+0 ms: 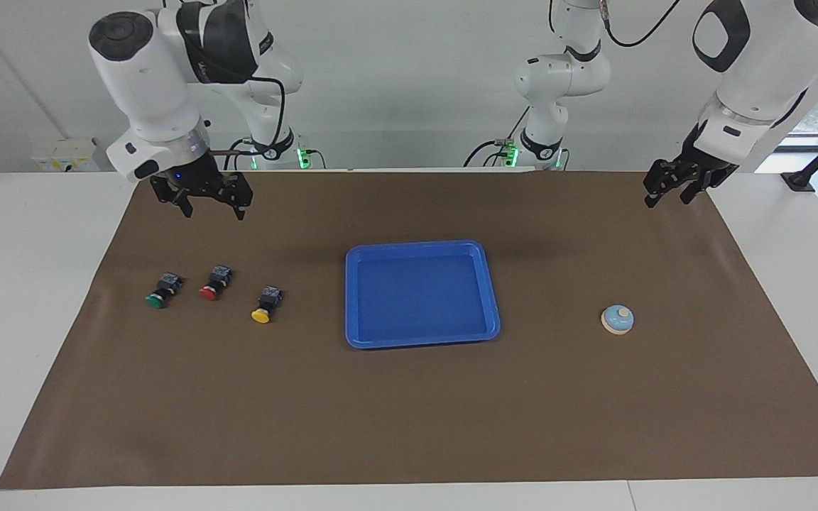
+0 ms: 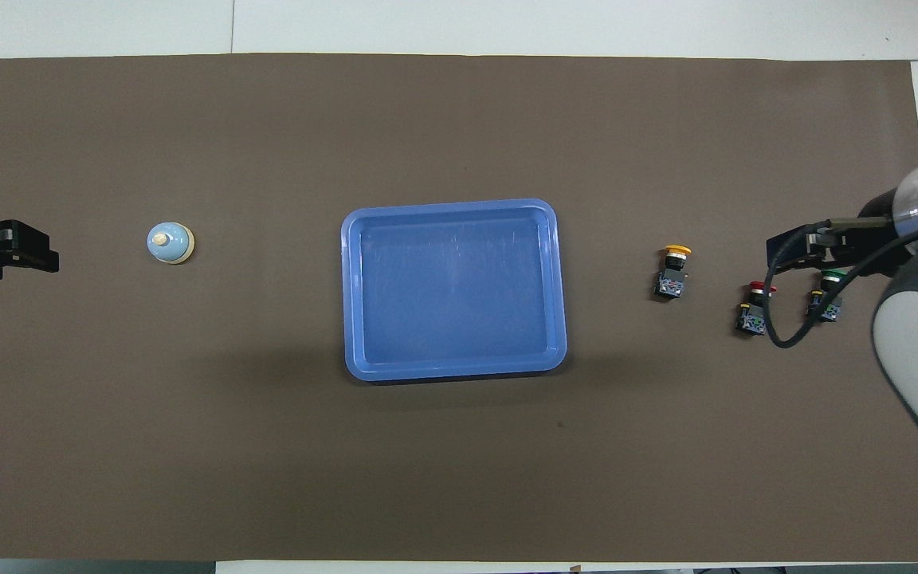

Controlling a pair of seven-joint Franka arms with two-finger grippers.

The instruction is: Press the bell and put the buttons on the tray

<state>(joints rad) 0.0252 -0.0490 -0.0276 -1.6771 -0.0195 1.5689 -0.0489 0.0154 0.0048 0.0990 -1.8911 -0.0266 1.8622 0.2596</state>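
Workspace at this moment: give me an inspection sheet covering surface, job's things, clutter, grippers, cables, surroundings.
Surface: brown mat on a white table, flat.
Job's things: blue tray mid-mat, nothing in it. Bell upright toward the left arm's end. Green button, red button and yellow button lie on their sides toward the right arm's end, none on the tray.
Clutter: nothing seen.
Grippers: left gripper open, raised over the mat's edge, holding nothing. Right gripper open, raised above the mat near the buttons, holding nothing.
Cables: black cable loops from the right wrist, above the red and green buttons.
Surroundings: white wall, arm bases.
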